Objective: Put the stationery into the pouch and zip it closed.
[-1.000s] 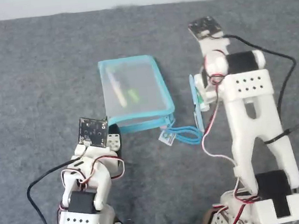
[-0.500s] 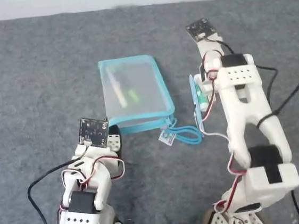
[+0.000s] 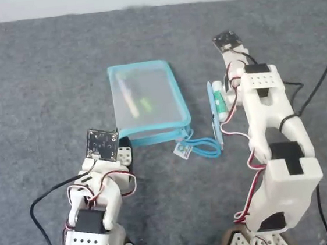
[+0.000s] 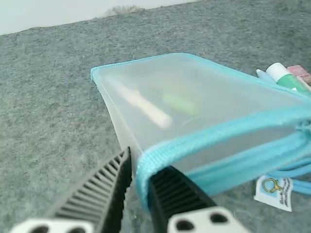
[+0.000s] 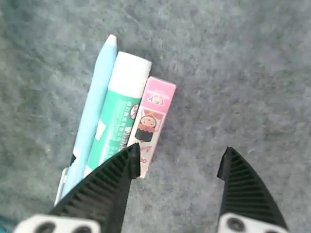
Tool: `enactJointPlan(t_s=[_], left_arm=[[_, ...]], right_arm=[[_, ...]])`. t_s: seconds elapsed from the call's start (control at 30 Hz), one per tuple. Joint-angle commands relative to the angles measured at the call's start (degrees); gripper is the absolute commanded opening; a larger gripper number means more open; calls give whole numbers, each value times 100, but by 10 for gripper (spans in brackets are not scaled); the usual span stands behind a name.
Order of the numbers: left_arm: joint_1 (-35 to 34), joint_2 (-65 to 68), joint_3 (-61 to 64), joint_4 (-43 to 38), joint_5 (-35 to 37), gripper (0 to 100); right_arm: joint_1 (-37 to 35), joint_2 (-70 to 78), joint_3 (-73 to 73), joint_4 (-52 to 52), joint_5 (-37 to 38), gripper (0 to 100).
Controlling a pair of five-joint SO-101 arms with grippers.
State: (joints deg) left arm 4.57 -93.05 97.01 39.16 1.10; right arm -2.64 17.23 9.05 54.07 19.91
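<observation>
The translucent pouch (image 3: 146, 101) with a teal zipper edge lies flat mid-table; a pale stick (image 4: 143, 107) and a small green item (image 4: 180, 103) show inside it. My left gripper (image 4: 141, 182) is shut on the pouch's near corner edge (image 3: 125, 143). To the right of the pouch lie a light-blue pen (image 5: 92, 111), a green-and-white glue stick (image 5: 119, 116) and a pink eraser (image 5: 153, 119), side by side. My right gripper (image 5: 181, 153) hangs open just above them, one finger over the eraser's end. From above, the pen (image 3: 213, 114) and glue stick (image 3: 221, 105) lie beside the right arm.
A teal wrist strap (image 3: 204, 147) with a small paper tag (image 3: 183, 150) trails from the pouch's zipper end toward the pen. Grey carpet-like cloth (image 3: 42, 82) covers the table, with open room to the left and far side.
The right arm has folded forward and its wrist has come down toward the table, beside the glue stick and pen. The left arm and pouch have not moved.
</observation>
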Motion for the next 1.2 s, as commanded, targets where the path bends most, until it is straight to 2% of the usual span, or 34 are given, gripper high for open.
enactJointPlan(t_s=[0.0, 0.4, 0.7, 0.8, 1.0, 1.17], left_arm=[[-18, -88, -101, -132, -9, 12], [-18, -88, -101, -114, -9, 12], [-18, -88, -101, -114, -9, 12], [-18, -88, -101, -123, -9, 12], [-18, -88, -101, -123, -9, 12], [0, -88, -84, -132, -18, 12]], right_arm=[[-189, 31, -44, -84, 97, 258], [-163, 514, -44, -215, 79, 252], [-101, 479, -44, 374, 70, 10], [57, 444, -62, 585, 62, 10], [382, -743, -9, 1560, -290, 6], [136, -2378, 26, 2756, -290, 6]])
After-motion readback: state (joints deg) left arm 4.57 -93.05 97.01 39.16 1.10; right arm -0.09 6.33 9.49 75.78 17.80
